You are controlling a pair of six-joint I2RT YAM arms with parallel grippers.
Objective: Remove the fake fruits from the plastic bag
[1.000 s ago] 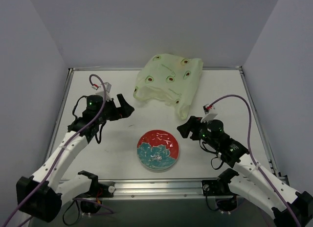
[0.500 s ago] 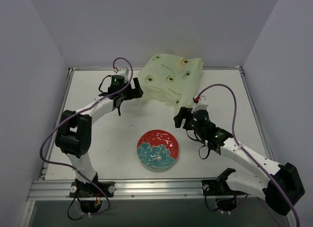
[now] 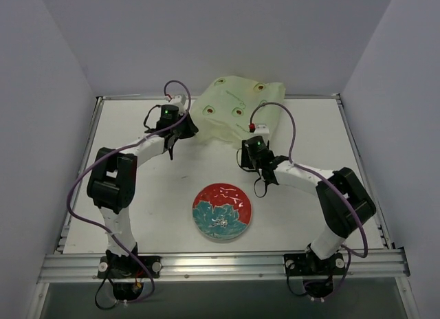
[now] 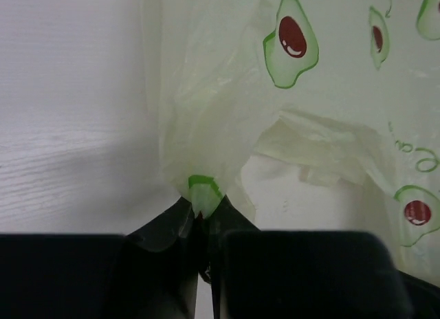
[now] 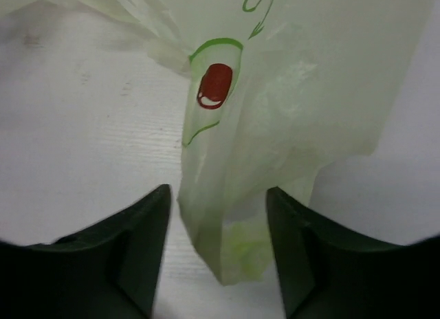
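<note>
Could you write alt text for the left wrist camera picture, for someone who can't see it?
The black left gripper is pinched shut on a fold of a thin, translucent pale yellow-green plastic bag printed with green-rimmed red spots. The bag fills the upper right of the view; a white table shows at left.

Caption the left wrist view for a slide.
Left claw shut on a fold of the thin pale green avocado-print plastic bag.
</note>
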